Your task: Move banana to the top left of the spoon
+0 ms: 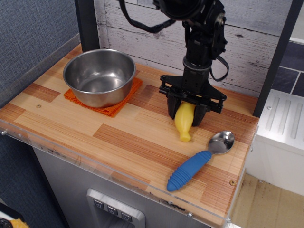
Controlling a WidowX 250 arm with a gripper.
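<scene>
The black gripper [186, 113] is clamped on the banana [184, 122] (stubby end pointing down, near the table [118, 137]), right of the frame's centre. The spoon [199, 160] lies just lower right of it, apart.

Claw [186, 114] down, clamped, arm vertical

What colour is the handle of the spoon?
Bright blue, ribbed; the spoon shows clearly in the single camera view.
</scene>
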